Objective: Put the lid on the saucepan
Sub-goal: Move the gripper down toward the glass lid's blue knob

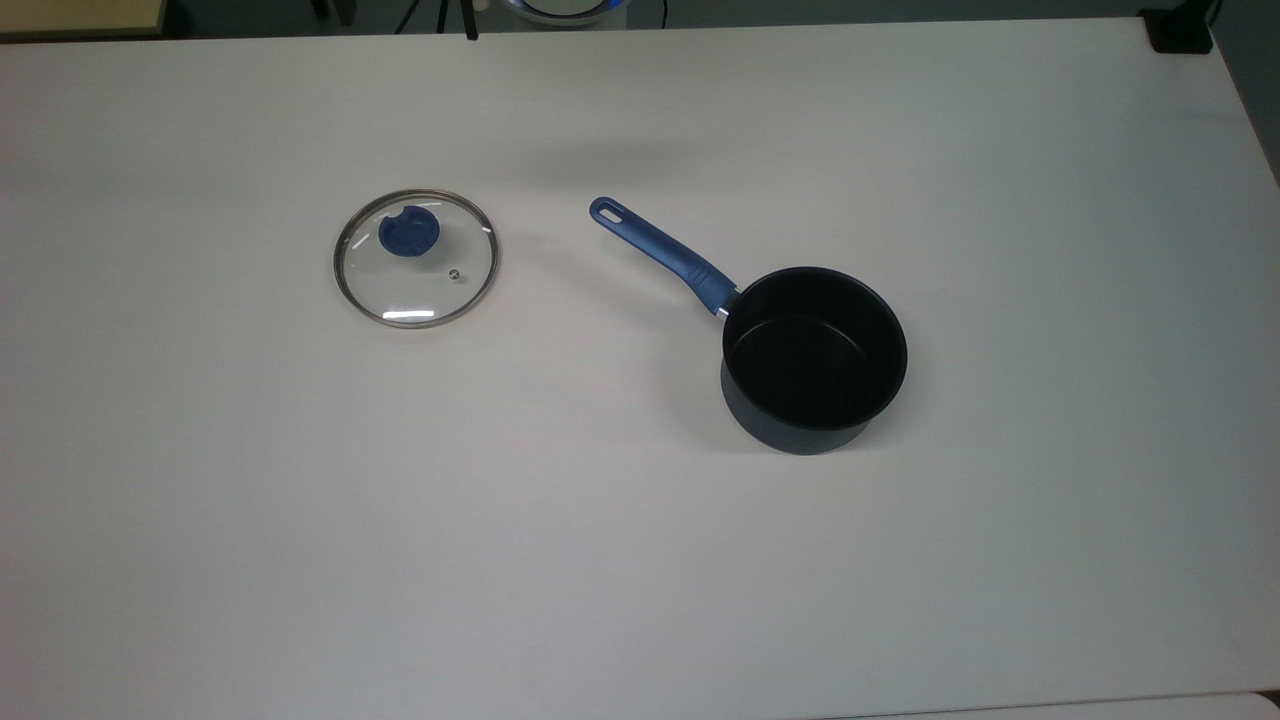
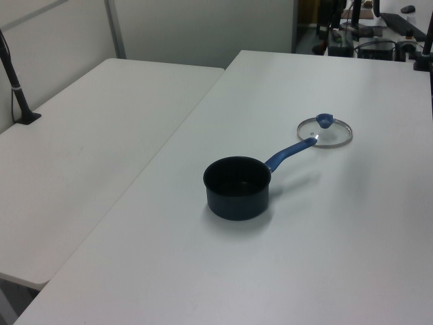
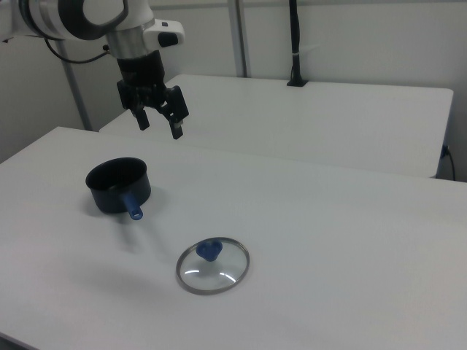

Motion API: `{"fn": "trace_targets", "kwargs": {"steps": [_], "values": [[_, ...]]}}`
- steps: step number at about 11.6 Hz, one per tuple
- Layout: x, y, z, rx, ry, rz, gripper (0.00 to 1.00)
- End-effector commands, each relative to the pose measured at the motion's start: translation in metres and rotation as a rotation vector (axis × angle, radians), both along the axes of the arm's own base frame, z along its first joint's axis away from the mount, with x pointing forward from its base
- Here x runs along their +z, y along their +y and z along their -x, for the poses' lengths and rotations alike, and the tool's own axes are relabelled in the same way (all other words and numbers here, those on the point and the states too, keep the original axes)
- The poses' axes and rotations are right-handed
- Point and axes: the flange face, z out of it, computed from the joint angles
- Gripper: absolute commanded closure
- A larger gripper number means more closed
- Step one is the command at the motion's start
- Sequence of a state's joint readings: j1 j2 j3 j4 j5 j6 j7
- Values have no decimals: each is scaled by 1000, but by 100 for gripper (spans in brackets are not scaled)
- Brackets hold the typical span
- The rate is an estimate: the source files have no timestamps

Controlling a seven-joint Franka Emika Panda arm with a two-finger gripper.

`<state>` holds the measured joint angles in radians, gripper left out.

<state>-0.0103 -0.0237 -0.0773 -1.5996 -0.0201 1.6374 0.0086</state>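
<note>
Your hand (image 3: 159,124) hangs wide open above the bench (image 1: 300,500); glass lid (image 1: 416,257) lies apart from the saucepan (image 1: 812,358).

I can read no text, label, brand, number or sign in any of my three views.
</note>
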Motion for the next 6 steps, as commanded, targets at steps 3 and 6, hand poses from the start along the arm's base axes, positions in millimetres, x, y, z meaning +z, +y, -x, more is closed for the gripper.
{"fn": "trace_targets", "kwargs": {"steps": [3,6], "values": [[-15,-5,-4,-1,-45,-6,0],[-22,-6,-6,-1,-46,-5,0]]}}
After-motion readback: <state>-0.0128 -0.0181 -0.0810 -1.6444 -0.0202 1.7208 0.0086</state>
